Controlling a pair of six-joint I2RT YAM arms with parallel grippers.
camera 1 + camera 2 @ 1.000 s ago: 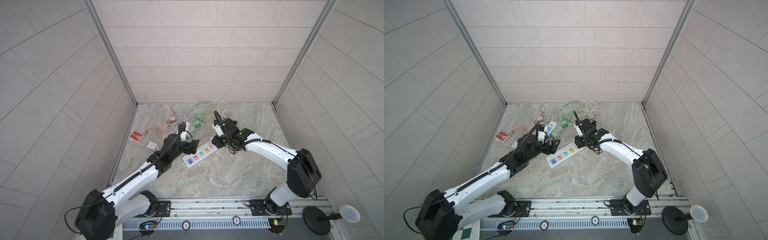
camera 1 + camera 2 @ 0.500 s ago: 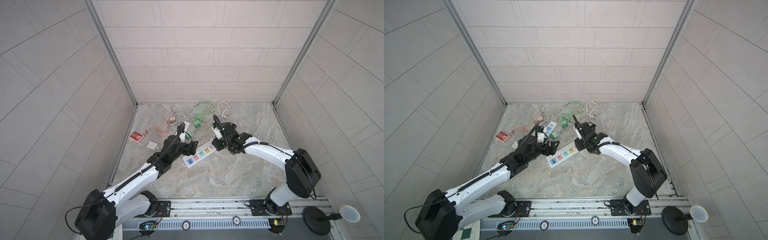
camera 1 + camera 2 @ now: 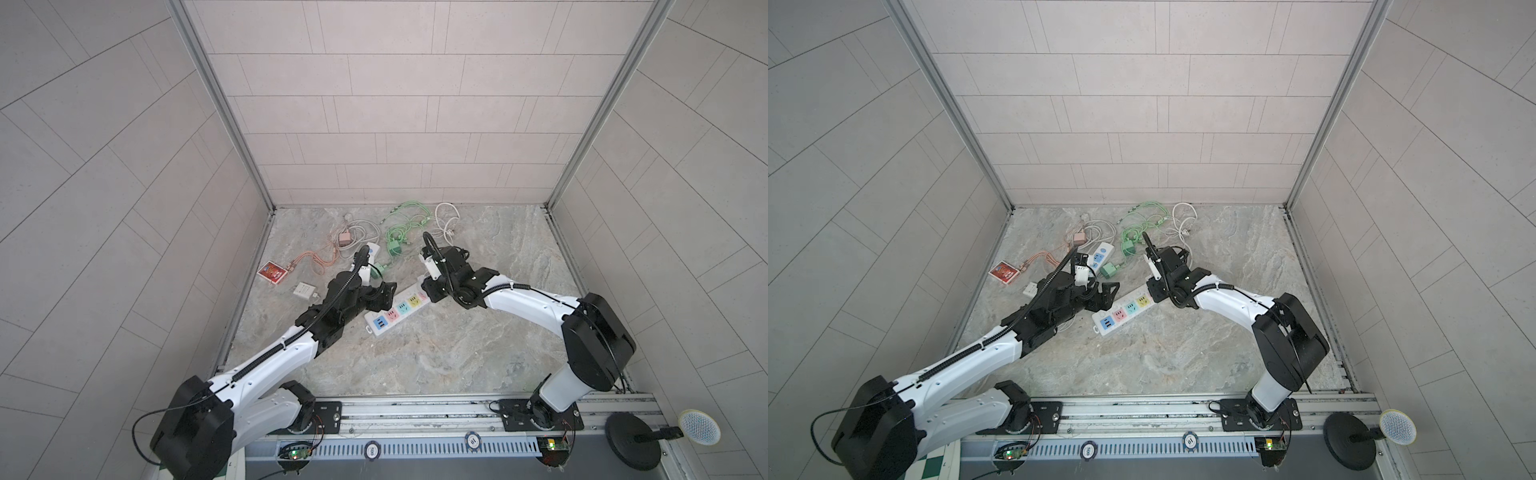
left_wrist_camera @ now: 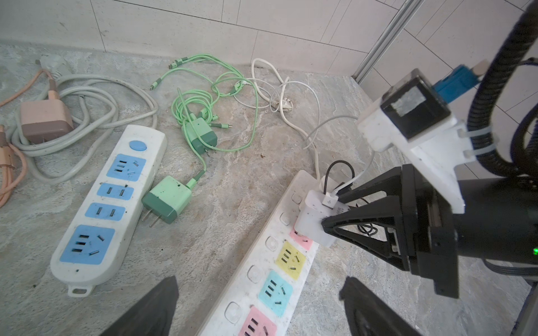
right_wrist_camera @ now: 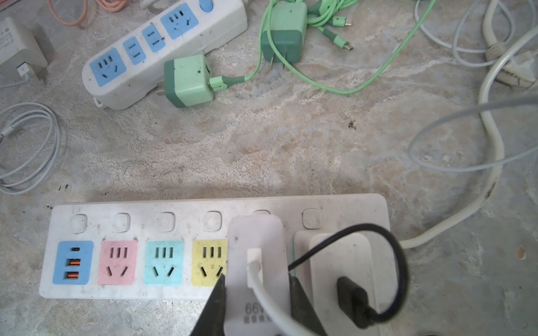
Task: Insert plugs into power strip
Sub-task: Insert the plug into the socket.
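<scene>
The white power strip (image 3: 399, 309) (image 3: 1125, 309) with coloured sockets lies mid-floor. My right gripper (image 5: 256, 293) (image 4: 332, 215) is shut on a white plug (image 5: 256, 256) (image 4: 311, 218) with a white cable. The plug stands on the socket beside the yellow one; I cannot tell how deep it sits. A second white plug (image 5: 340, 261) with a black cable sits in the end socket. My left gripper (image 4: 259, 308) (image 3: 382, 295) is open, its fingers straddling the power strip (image 4: 279, 261) without touching it. Two mint green plugs (image 4: 167, 200) (image 4: 199, 135) and a pink plug (image 4: 45, 122) lie loose.
A second strip with blue sockets (image 4: 107, 203) (image 3: 372, 253) lies to the left beside the green plugs. Green, white and orange cables tangle along the back wall. A red card pack (image 3: 272, 272) and a loose white adapter (image 3: 304, 290) lie near the left wall.
My right gripper has sunk slightly toward the power strip with the white plug in it. The left arm has held still.
</scene>
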